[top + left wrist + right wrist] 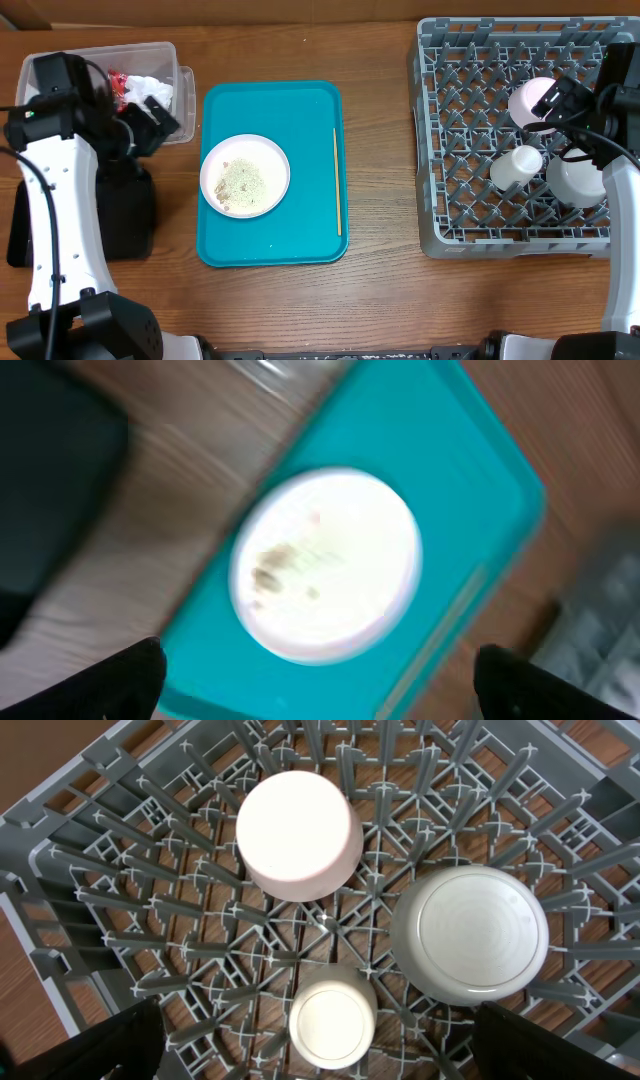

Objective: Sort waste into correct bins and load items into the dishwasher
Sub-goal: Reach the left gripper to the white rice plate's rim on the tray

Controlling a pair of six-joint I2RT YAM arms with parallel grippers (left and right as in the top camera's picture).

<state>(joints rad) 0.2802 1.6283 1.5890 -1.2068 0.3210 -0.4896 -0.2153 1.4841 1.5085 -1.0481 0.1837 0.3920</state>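
Both grippers stand wide open, holding nothing: left gripper (322,685) to the left of the plate (325,565), right gripper (320,1045) over the rack (120,920). We list a brown wooden table (380,150). The left arm (60,200) covers much of the black tray (130,215), the left wrist view is blurred, and the rack runs off frame. Plate: white, round, strewn with pale crumbs (240,182), on the teal tray (300,120). Racked upside down: bowl (470,935), cup (332,1025), pinkish bowl (298,835). Tub (183,60): napkins (155,90), red wrapper (118,80).
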